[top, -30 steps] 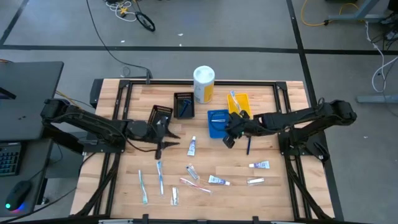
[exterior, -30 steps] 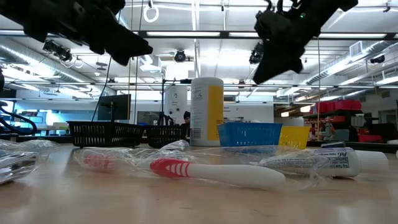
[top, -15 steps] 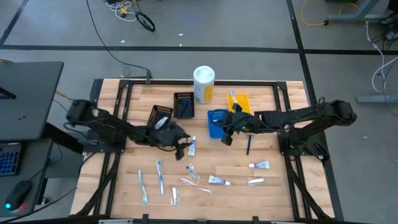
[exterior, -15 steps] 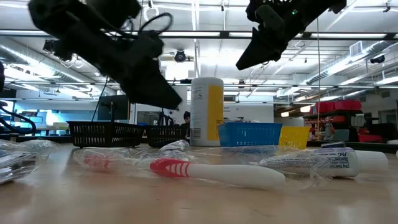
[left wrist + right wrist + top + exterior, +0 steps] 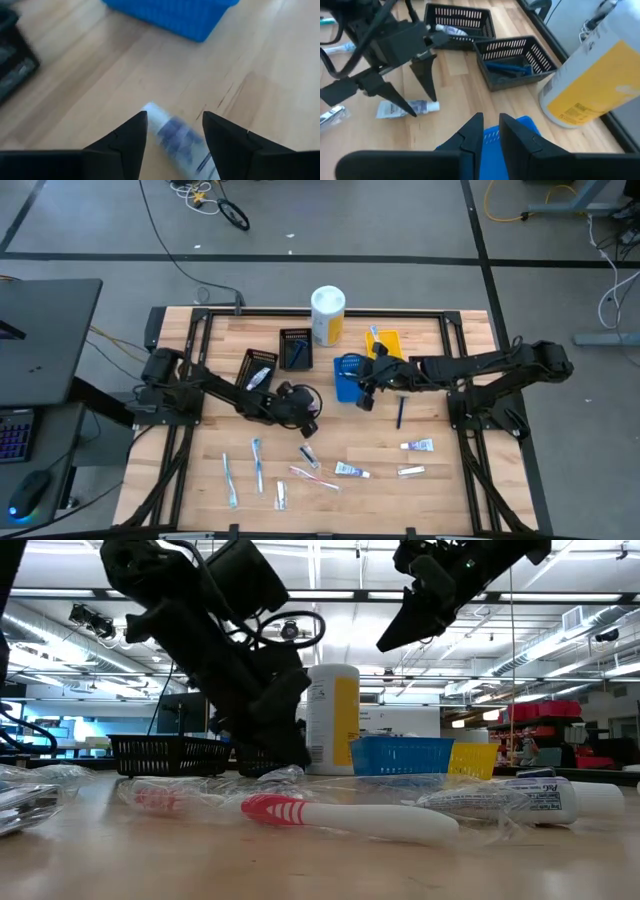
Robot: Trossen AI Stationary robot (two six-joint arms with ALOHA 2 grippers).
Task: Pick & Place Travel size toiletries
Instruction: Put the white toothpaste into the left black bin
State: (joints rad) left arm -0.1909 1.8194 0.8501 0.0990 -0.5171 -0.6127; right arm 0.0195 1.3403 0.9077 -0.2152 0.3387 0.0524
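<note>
My left gripper [image 5: 174, 115] is low over the table, pointing slantwise down, open. Its two fingers stand on either side of the cap end of a small white tube with blue print [image 5: 172, 136]; I see no touch. The right wrist view shows the same tube [image 5: 404, 108] lying flat between those fingers. My right gripper [image 5: 491, 119] hangs above the blue tray [image 5: 347, 380]. Its fingers are a narrow slit apart with nothing seen between them. More toiletries lie loose nearer the front: light-blue toothbrushes [image 5: 258, 465], a pink one [image 5: 315, 478], white tubes [image 5: 350, 470].
Two black trays [image 5: 260, 368] [image 5: 295, 348] stand at the back left, one holding a dark blue item. A yellow tray [image 5: 385, 345] and a white-and-yellow canister [image 5: 327, 315] stand at the back. A dark blue item [image 5: 400, 412] lies right of the blue tray.
My left gripper has swung toward the table's right and dropped from high above the black tray to just over the white tube, rolling and tipping downward as it went. My right gripper has rolled a little in place above the blue tray.
</note>
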